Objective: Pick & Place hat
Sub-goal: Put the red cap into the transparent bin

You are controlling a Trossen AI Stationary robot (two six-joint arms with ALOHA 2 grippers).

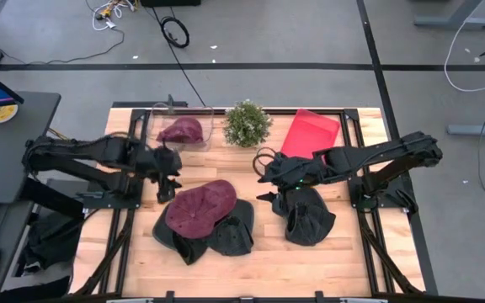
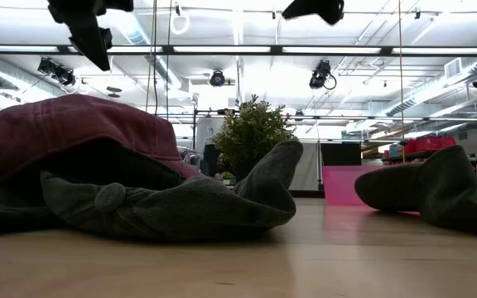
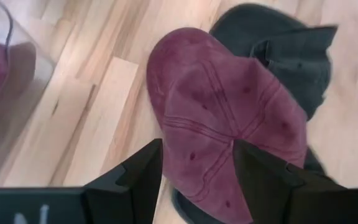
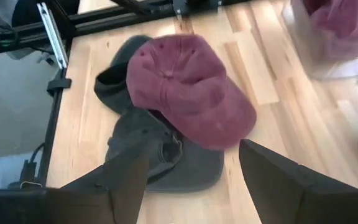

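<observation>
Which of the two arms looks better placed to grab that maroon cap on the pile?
Probably the left. Its hand hovers open right beside the maroon cap, whose crown shows between its fingers in the wrist view. The right hand hangs farther off, by a dark hat.

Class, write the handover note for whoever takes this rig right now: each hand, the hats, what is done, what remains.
Left hand: open, above the table beside the maroon cap, holding nothing.
Right hand: open, empty, above the dark hat on the right.
Maroon cap lies on two dark hats.
Done: one maroon hat sits in the clear bin.
Left: grasp the maroon cap and place it.
</observation>
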